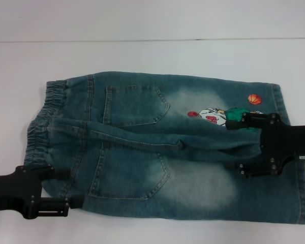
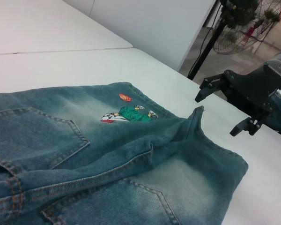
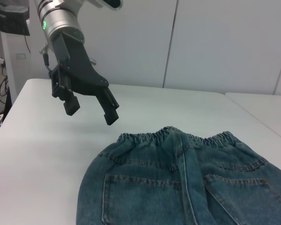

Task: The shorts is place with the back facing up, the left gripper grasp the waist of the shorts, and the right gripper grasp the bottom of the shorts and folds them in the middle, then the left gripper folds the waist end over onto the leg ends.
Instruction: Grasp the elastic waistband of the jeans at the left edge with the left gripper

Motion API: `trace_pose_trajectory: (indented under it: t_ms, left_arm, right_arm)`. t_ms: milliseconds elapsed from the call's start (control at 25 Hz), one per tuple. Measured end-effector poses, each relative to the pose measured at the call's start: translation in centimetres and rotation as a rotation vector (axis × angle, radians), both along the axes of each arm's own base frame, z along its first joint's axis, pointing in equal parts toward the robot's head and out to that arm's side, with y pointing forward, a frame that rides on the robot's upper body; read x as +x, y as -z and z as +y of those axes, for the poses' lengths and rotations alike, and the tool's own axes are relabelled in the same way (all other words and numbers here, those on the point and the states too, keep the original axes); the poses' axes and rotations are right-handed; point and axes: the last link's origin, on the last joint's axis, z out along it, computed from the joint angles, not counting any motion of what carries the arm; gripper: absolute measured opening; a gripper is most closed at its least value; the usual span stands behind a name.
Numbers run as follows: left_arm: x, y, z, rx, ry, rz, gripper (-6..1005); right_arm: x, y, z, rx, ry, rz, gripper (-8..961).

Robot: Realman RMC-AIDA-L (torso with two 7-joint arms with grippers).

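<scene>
Lying flat: shorts (image 1: pixel 157 147) on table (image 1: pixel 142 56)

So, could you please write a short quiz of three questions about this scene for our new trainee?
1. True or false: the shorts lie with the back pockets facing up.
2. Which end of the shorts is the left gripper nearest? A) the leg hems B) the waist C) the cartoon print
3. Fill in: the fingers of the right gripper are ____, and they hold nothing.

Key:
1. True; both patch pockets show.
2. B; it hovers open beside the elastic waist, above the table.
3. Open; it hangs over the leg ends.
</scene>
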Motion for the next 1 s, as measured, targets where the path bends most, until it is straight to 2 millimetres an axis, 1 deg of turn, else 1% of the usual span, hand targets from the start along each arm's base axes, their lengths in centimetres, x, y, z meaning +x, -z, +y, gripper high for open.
trace_pose_trajectory:
  t_ms: [360,520,840,1000]
  left_arm:
    - [-0.1,-0.1,0.1,0.01,-0.007,0.002,881]
    - [-0.3,-0.3,0.3,0.018,-0.045,0.001,880]
    - [-1.1,-3.7,1.7,0.072,-0.209,0.022,876]
    - [-2.8,-4.4,2.5,0.105,-0.294,0.124,875]
  right_arm:
    - [-0.1,0.0,0.1,0.001,-0.002,0.001,876]
    - [-0.1,0.0,0.1,0.001,-0.003,0.001,876]
    - [-0.2,-0.1,0.1,0.003,-0.003,0.002,877]
    - [-0.2,-0.1,0.1,0.005,-0.007,0.002,878]
